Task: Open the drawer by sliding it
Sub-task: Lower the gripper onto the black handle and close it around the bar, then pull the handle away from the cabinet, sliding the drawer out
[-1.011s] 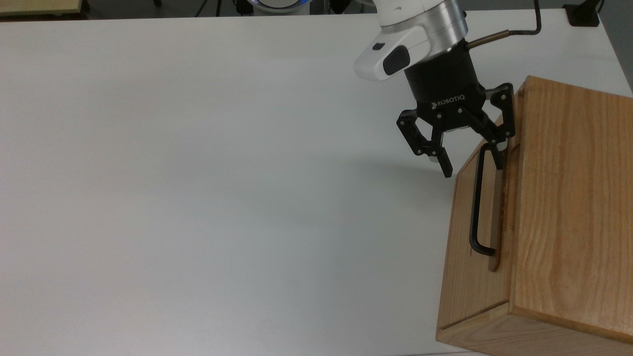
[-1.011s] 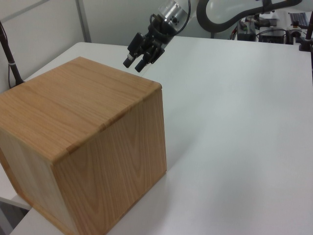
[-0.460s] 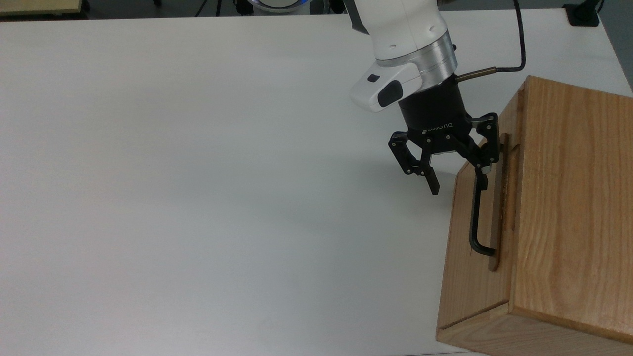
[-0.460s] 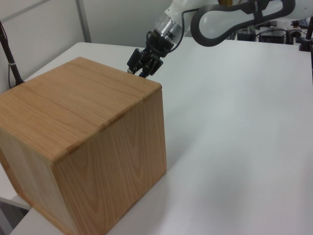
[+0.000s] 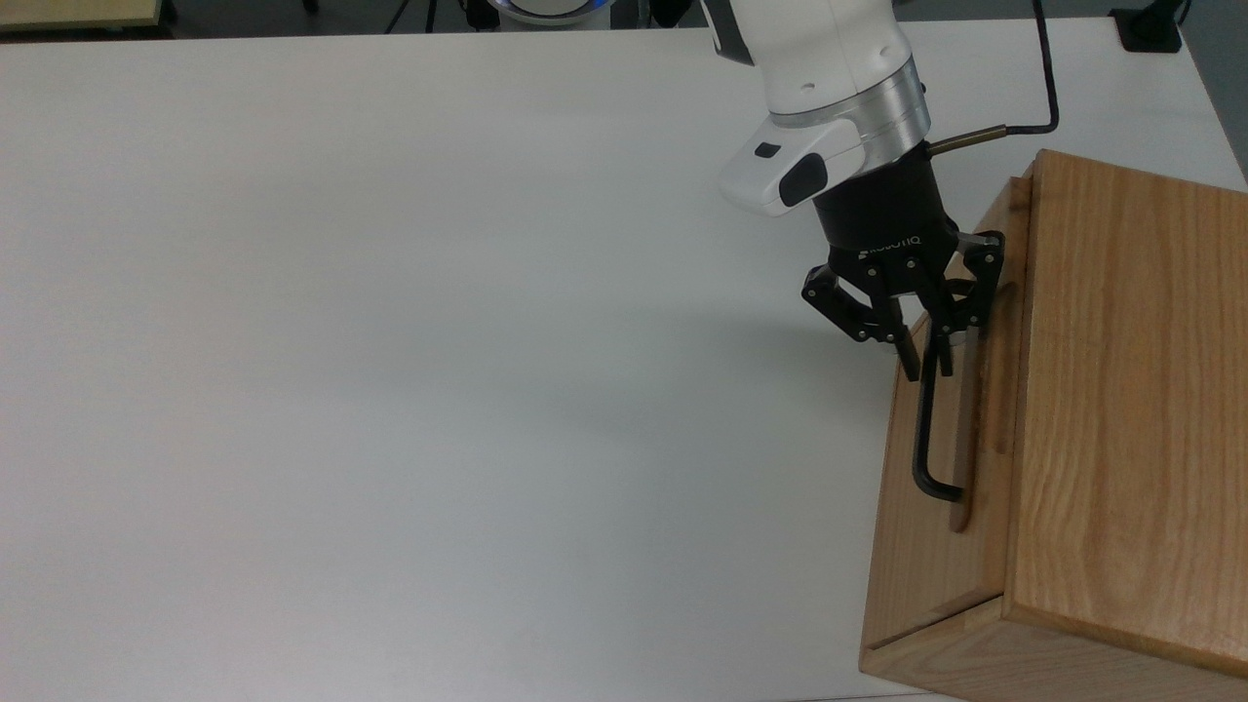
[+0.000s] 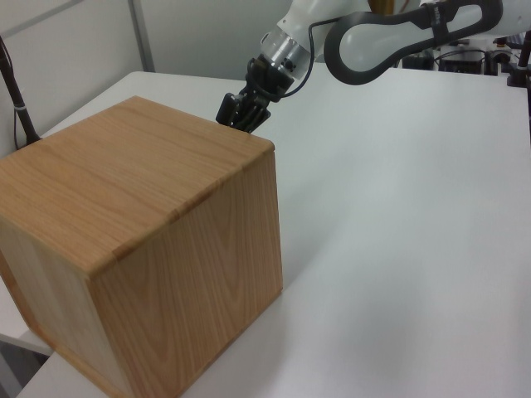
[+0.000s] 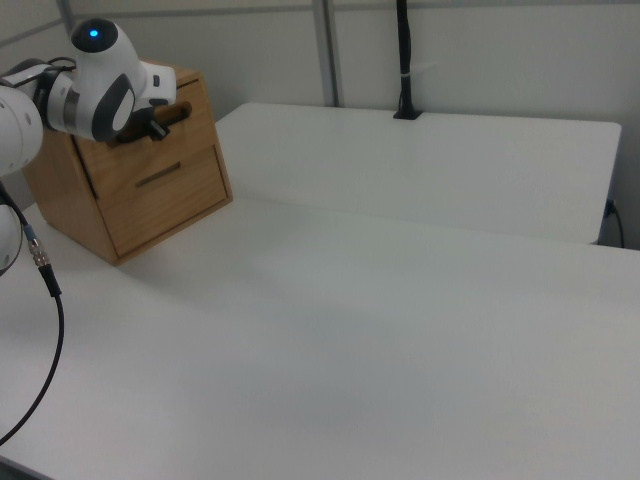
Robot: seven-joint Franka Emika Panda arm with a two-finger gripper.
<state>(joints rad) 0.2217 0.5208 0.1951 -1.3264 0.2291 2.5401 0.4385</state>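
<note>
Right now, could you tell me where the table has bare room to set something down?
The table is bare across the top view's left and middle. It is crowded at the top view's right edge, where the gripper meets the drawer handle on the cabinet.

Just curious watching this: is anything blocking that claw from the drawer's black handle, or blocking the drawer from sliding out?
Nothing visible. The gripper already straddles the handle, and the table before the drawer is bare.

1. The cabinet [image 5: 1121,390] runs off the top view's right and bottom edges.
2. In the left view, the cabinet hides the gripper [image 6: 238,114] tips.
3. In the right view, the arm [image 7: 95,70] covers the drawer [image 7: 150,120] handle's upper part.
</note>
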